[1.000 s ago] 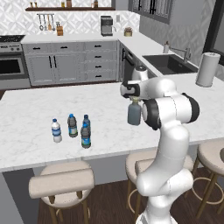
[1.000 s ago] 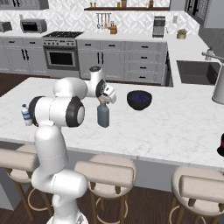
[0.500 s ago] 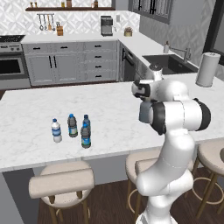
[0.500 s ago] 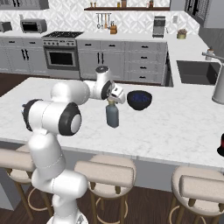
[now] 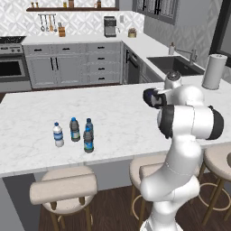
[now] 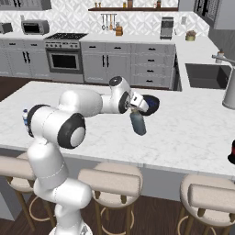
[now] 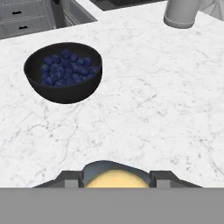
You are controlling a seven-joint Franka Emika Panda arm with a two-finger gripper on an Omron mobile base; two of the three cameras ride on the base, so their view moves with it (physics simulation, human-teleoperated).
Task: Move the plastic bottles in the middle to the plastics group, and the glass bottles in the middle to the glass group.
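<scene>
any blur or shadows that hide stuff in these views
Right base view: the glass bottle in the gripper is soft-edged but readable. Hand view: sharp on the bowl, while the bottle's tan stopper is cropped. Left base view: even light, small bottles cast no visible shadows.

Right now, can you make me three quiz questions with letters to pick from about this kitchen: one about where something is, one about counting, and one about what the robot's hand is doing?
1. Where is the dark bowl of blueberries?
A. In the sink
B. On the white marble counter
C. On a stool

2. How many small bottles stand together on the counter in the left base view?
A. Two
B. Four
C. Seven

3. What is the gripper doing?
A. Holding the grey-blue glass bottle above the counter
B. Hanging open with nothing in it
C. Gripping the bowl

Answers: 1 B, the bowl sits on the marble in the hand view. 2 B, four caps can be counted in the cluster. 3 A, the bottle hangs below the fingers in the right base view, tilted, off the counter.
</scene>
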